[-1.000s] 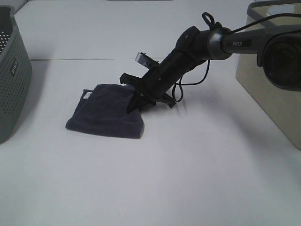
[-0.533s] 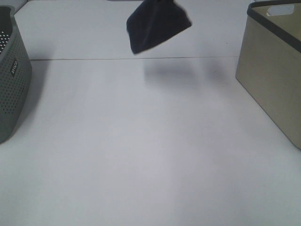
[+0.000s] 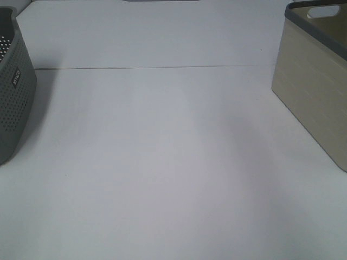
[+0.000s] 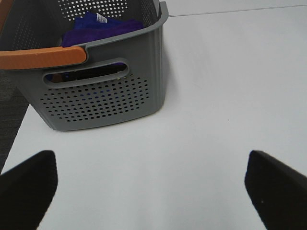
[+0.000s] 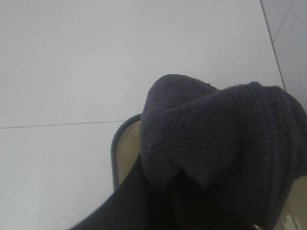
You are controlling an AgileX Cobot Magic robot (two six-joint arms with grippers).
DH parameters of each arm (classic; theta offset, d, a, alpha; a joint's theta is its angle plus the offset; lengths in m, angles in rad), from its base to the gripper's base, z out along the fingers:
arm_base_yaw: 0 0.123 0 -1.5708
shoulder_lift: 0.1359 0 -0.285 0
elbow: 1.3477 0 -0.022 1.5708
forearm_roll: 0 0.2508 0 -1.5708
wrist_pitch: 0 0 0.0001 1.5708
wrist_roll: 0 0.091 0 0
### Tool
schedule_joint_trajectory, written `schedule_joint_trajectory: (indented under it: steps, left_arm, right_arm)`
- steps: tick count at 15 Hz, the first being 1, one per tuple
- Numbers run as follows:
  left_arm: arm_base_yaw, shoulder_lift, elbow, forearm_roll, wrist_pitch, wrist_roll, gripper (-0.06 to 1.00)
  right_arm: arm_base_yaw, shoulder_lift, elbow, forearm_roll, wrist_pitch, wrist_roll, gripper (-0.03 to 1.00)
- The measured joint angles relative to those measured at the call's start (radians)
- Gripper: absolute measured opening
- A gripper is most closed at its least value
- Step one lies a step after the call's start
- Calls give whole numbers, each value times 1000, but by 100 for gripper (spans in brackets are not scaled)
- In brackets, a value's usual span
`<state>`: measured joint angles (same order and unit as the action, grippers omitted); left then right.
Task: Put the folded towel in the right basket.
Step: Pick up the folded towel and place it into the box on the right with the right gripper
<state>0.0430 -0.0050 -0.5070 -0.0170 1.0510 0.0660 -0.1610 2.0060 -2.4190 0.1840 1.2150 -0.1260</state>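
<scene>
The folded dark blue-grey towel (image 5: 225,139) covers the lower right part of the right wrist view and hangs from my right gripper, whose fingertips it hides; only one dark finger (image 5: 127,206) shows. Below the towel is the grey rim of the beige right basket (image 5: 115,148). In the exterior high view the right basket (image 3: 312,81) stands at the right edge; the towel and both arms are out of that view. My left gripper (image 4: 153,187) is open and empty above the table.
A grey perforated basket (image 3: 13,81) stands at the left edge of the table. In the left wrist view this basket (image 4: 105,96) has an orange handle (image 4: 43,56) and holds a purple towel (image 4: 100,26).
My right gripper took the towel off the table, lifted it up and to the right, and left the exterior high view. The towel now hangs over the right basket's rim.
</scene>
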Motion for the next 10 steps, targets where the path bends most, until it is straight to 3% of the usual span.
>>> schedule_joint_trajectory:
  steps: [4,7,8,10]
  left_arm:
    - [0,0,0,5,0,0,99]
    - [0,0,0,7,0,0,99]
    - [0,0,0,7,0,0,99]
    - [0,0,0,7,0,0,99]
  right_arm:
    - [-35,84,110,-132,-1,14,6]
    - [-35,143,231,-136,4,79,12]
    - [-35,157,263,-128,6,109,31]
    - [-35,162,291,-117,7,126,78]
